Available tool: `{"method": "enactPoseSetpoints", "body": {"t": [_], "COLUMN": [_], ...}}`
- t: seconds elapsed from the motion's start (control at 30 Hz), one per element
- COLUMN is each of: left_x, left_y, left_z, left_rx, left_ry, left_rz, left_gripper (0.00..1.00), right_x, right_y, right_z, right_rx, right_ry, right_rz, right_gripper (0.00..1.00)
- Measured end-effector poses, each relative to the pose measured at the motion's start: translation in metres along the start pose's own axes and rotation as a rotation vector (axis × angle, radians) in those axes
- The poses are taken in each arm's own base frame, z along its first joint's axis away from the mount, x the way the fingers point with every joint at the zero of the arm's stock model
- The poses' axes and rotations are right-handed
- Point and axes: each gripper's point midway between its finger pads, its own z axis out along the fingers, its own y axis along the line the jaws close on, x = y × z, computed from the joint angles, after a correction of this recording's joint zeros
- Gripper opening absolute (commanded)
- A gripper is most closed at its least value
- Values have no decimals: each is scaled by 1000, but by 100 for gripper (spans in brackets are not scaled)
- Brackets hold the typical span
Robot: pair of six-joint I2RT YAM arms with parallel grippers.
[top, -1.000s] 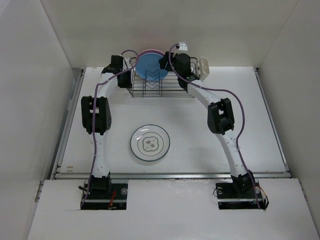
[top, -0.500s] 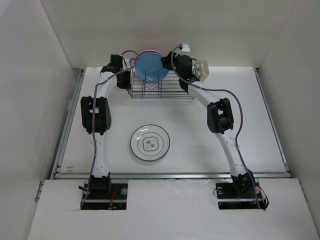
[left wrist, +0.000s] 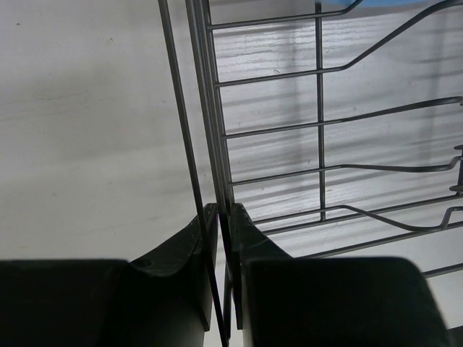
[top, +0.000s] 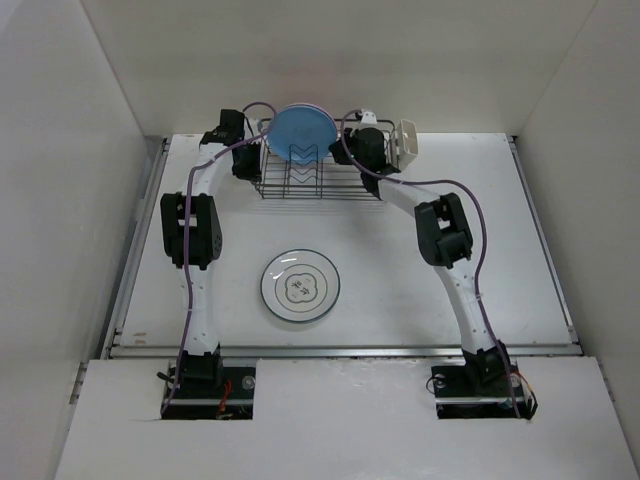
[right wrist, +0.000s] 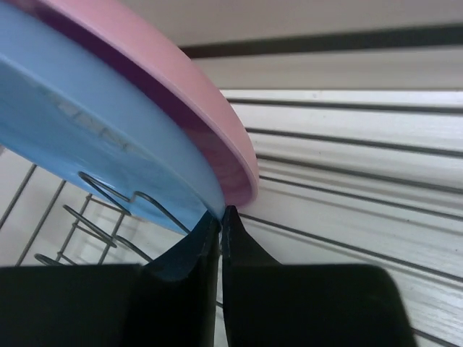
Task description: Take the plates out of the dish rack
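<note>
**Right tool on blue plate rim, left tool pinning the rack**

Table [top: 480,250]: white and bare apart from the items below.

Dish rack [top: 320,182]: upper centre of the top view, long axis running left-right across the frame.

Plates: the blue plate [top: 303,135] stands on edge in the rack's V slots, its face toward the bottom of the frame. The pink plate [right wrist: 181,79] stands just behind it, close but in its own slot. A white plate [top: 300,286] with a dark rim and centre motif lies flat mid-frame, well apart from the rack. I don't see a fourth plate.

Tools: the right tool [right wrist: 220,215] is pressed together at the blue plate's lower right edge. In the right wrist view the closed tips touch the rim rather than straddle it. The left tool [left wrist: 221,213] is clamped on the rack's end wire at the rack's left side.

Cutlery cup [top: 407,140]: cream, on the rack's right end, just beside the right wrist.

My read is that the left arm anchors the rack and the right arm does the extraction. The right arm is the one on the plate. The plate's plane lies left-right, so the exit is straight up out of the slots. Any push toward the back will hit the pink plate.
</note>
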Motion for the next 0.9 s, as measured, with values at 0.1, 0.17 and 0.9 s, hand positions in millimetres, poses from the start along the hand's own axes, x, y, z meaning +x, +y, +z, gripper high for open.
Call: {"method": "enactPoseSetpoints", "body": {"t": [0.1, 0.17, 0.9], "left_x": [0, 0, 4], "left_y": [0, 0, -2], "left_z": [0, 0, 1], "left_rx": [-1, -1, -5], "left_ry": [2, 2, 14], "left_rz": [1, 3, 3], "left_gripper": [0, 0, 0], "right_x": [-16, -23, -35], "right_y": [6, 7, 6], "right_z": [-4, -7, -36], "right_rx": [0, 5, 38], "right_ry": [-20, -19, 6], "right_rz": [-17, -38, -113], "right_gripper": [1, 0, 0]}}
